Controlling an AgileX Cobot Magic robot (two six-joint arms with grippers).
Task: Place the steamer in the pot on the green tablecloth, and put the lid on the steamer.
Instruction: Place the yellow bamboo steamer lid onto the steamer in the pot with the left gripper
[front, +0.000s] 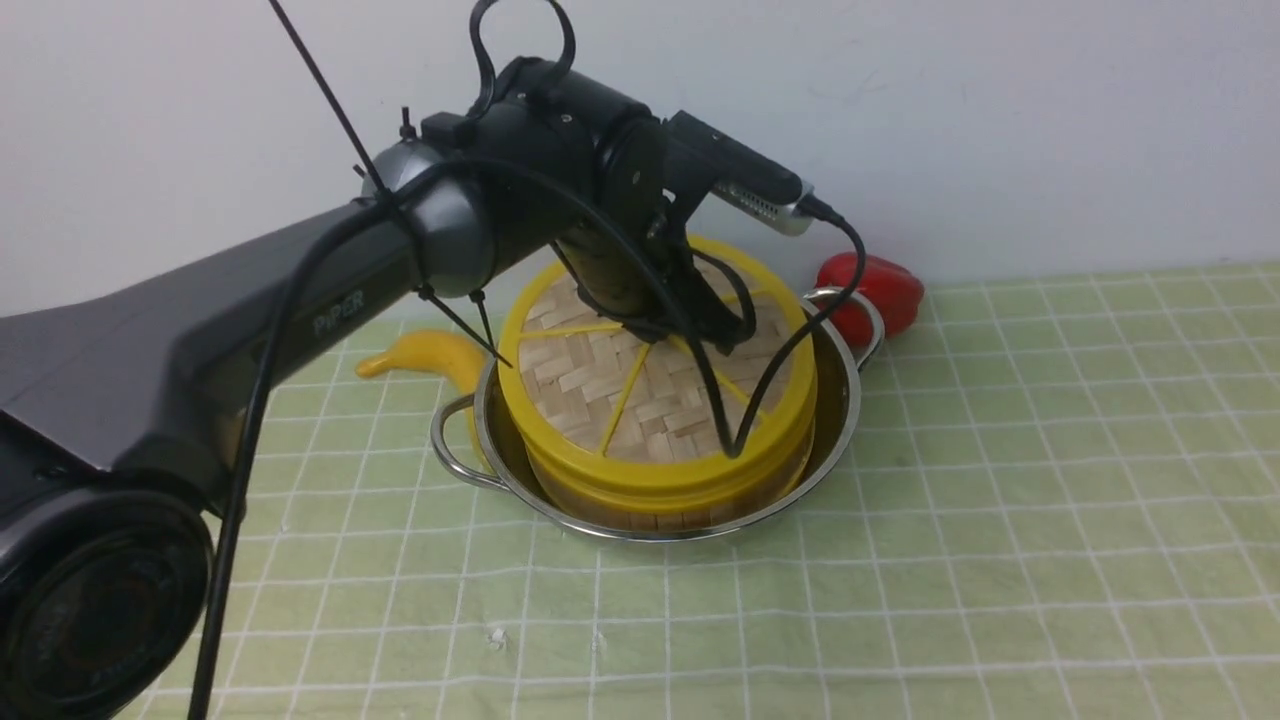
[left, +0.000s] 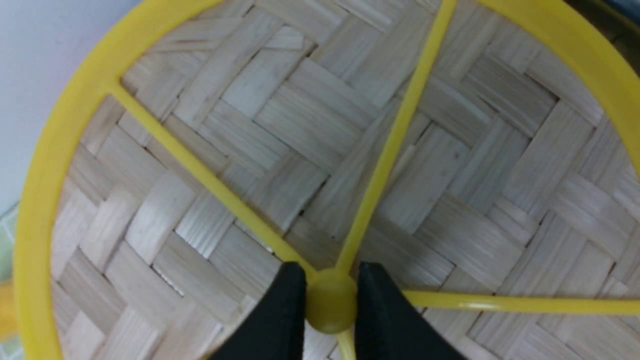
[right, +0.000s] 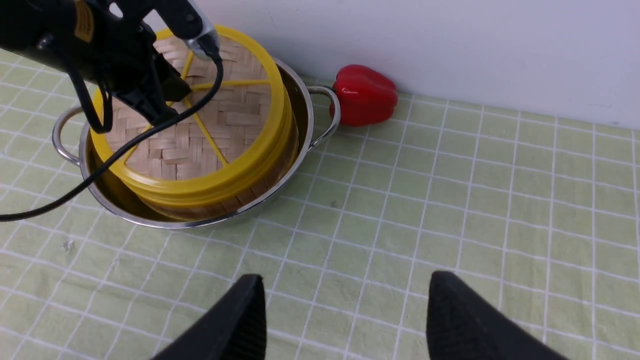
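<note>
red pepper (front: 880, 290): at wall's foot | yellow banana (front: 430, 357): partly hidden | wall (front: 1000, 120): plain white

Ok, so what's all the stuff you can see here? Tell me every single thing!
lid: one, woven tan with yellow rim and spokes, on top of the steamer
steamer: one, bamboo with yellow rim, inside the pot
pot: one, shiny silver, on the green tablecloth
green tablecloth: one, pale green with white squares, covering the table
pepper: one, red, by the wall, behind the pot's right handle
banana: one, yellow, behind the pot on the left
wall: one, white, at the back
left arm: one, dark grey, reaching over the pot
left gripper: one, black, jaws closed on the lid's centre knob
right gripper: one, black, jaws open above bare cloth
</note>
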